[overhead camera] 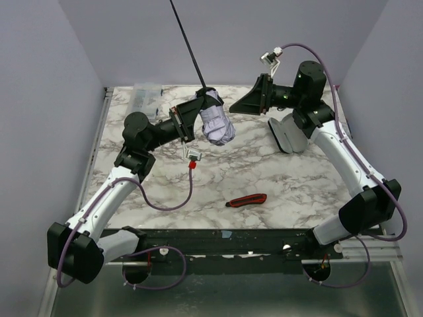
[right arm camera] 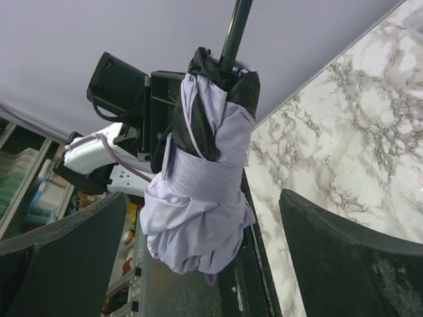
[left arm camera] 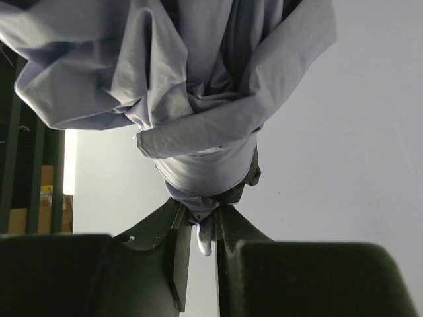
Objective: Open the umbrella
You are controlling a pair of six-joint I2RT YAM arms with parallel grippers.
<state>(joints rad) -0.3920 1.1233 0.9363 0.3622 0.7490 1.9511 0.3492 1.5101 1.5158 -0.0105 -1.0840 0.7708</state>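
Observation:
The umbrella (overhead camera: 217,122) hangs folded above the marble table, its pale lilac canopy still bunched and wrapped by its strap. Its thin black shaft (overhead camera: 188,46) is drawn out and slants up and left past the top of the top view. My left gripper (overhead camera: 190,120) is shut on the canopy's upper end. In the left wrist view my left gripper (left arm camera: 198,214) has fabric of the umbrella (left arm camera: 198,99) pinched between its fingers. My right gripper (overhead camera: 239,105) stands open just right of the canopy, apart from it. In the right wrist view the umbrella (right arm camera: 201,191) shows beyond my right gripper (right arm camera: 203,218).
A red-and-black utility knife (overhead camera: 246,199) lies on the marble table (overhead camera: 264,172) near the front. A grey oval pouch (overhead camera: 287,132) lies under my right arm. A clear plastic container (overhead camera: 145,96) sits at the back left. Pale walls close in the table on three sides.

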